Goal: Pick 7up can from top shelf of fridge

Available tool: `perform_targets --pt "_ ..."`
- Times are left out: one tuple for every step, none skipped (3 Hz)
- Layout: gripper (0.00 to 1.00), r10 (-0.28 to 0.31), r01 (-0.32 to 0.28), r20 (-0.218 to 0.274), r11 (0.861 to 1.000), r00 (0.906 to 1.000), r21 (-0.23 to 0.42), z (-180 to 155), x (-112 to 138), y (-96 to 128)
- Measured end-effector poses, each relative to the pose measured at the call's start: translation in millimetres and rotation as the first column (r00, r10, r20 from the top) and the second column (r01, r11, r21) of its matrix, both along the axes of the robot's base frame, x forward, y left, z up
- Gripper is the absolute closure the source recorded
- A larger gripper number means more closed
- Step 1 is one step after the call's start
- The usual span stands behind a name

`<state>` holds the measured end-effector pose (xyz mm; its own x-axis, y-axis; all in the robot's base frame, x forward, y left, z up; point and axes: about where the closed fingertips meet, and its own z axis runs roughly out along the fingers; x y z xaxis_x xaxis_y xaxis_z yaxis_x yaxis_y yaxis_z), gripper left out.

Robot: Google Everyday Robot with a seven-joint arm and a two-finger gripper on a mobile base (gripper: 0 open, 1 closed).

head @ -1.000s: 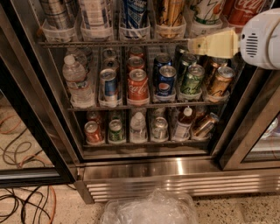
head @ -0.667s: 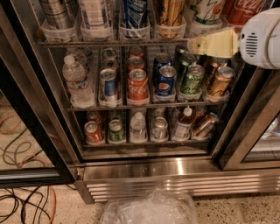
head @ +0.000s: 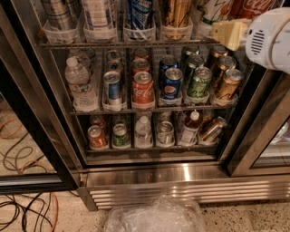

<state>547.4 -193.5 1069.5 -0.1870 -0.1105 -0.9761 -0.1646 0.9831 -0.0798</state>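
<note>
The fridge (head: 181,179) stands open in front of me. Its top shelf (head: 113,44) is a wire rack with clear lane trays of tall cans. The 7up can (head: 211,11), white with a green band, stands in a tray near the right end, its top cut off by the frame's edge. A red Coca-Cola can (head: 251,6) is to its right. My gripper (head: 223,34), yellowish on a white arm (head: 269,38), hangs at top-shelf height just right of and below the 7up can, in front of its tray.
Lower racks hold short cans, a Pepsi can (head: 172,84), a Coke can (head: 143,88) and a water bottle (head: 79,86). The dark door frame (head: 31,113) stands at left, another (head: 256,131) at right. Cables (head: 22,204) and a plastic bag (head: 154,216) lie on the floor.
The gripper has drawn a little closer to the top shelf's right end. Nothing on the shelves has moved.
</note>
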Motion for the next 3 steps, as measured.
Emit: perform_targets --pt "0.44 0.001 -0.003 0.031 0.999 0.9995 0.047 0.0 5.6 4.5" --pt "0.42 0.004 -0.007 0.051 0.997 0.9987 0.075 1.4 9.8 7.8" --pt "0.39 0.022 -0.027 0.068 0.997 0.9974 0.072 4.8 18.0 15.9"
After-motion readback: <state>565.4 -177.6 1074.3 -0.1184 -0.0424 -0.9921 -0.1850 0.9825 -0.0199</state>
